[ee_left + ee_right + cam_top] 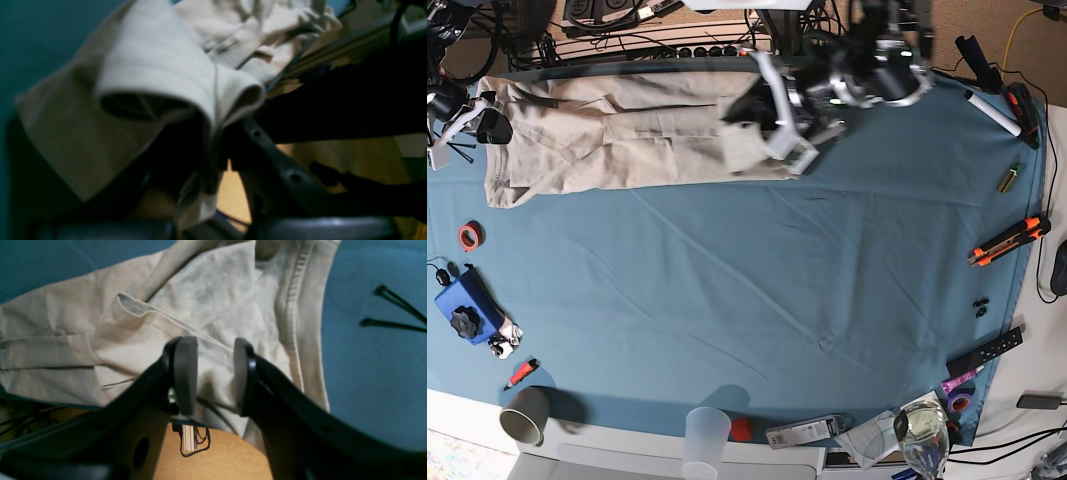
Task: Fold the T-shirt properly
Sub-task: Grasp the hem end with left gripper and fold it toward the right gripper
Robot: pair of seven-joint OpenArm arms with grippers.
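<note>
Left fingers pinch the T-shirt fabric—right fingers parted, holding nothing.

No readable txt, labels or nos. anywhere. Small items along table edges too tiny/blurry to read.

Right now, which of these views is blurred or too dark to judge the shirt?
Left wrist: soft and dim, lower half nearly black, shirt blurred. Right wrist: shirt weave sharp, gripper slightly soft. Base: evenly lit and clear, shirt easy to see.
</note>
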